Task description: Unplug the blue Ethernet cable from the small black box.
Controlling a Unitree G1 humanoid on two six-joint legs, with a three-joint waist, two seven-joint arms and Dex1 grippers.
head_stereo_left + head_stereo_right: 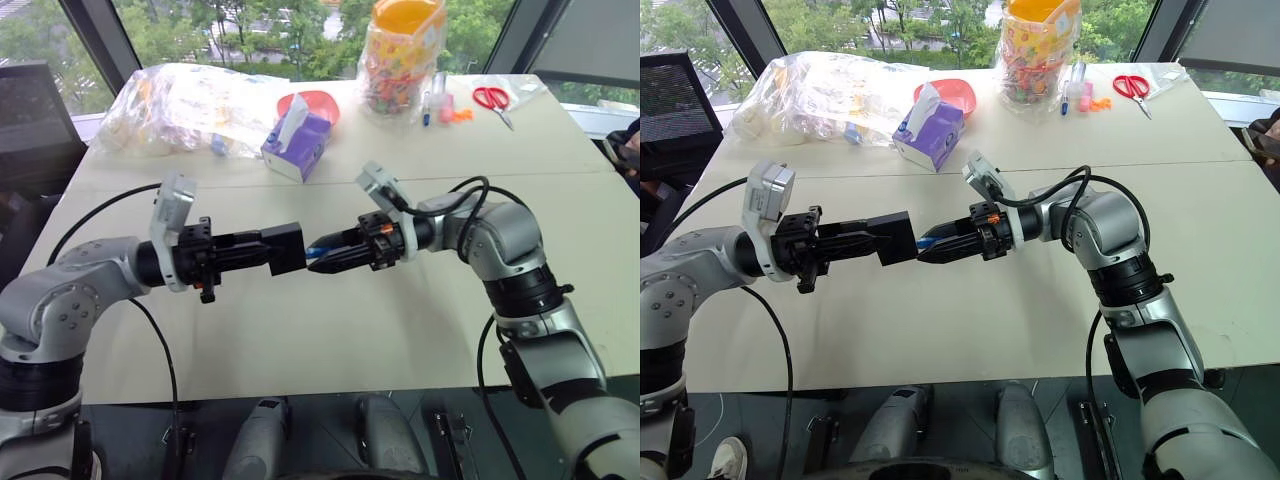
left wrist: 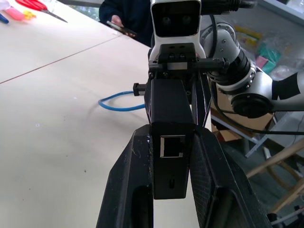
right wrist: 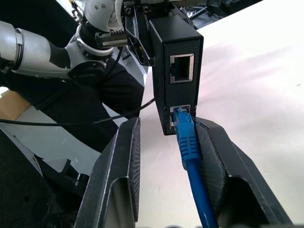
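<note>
Above the pale beige bench (image 1: 330, 330), the two arms meet tip to tip, held level in the air. The left hand (image 1: 262, 250) is clamped shut on the small matte-black plastic box (image 1: 286, 248), its two black fingers (image 2: 127, 180) pressed flat against the box's opposite sides, with one empty square port facing the left wrist camera. The bright-blue Ethernet cable (image 3: 190, 156) is still plugged in: its blue boot sits in the lower of two ports on the box's end face, the upper port being empty. The right hand (image 1: 318, 257) reaches the box from the other side, its fingers (image 3: 216, 166) straddling the cable's plug end; one finger lies against the blue boot, while the other stands apart from it with a clear gap (so the jaws are partly open and not yet pinching the plug). From the left wrist view, a loop of the blue cable curves out beside the right hand above the bench. Farther back on the bench stand a purple tissue box (image 1: 297, 143), a crinkled clear plastic bag (image 1: 185, 105), a clear bag of colourful items topped by something orange (image 1: 402, 60) and red-handled scissors (image 1: 492, 100), all well apart from the hands.
</note>
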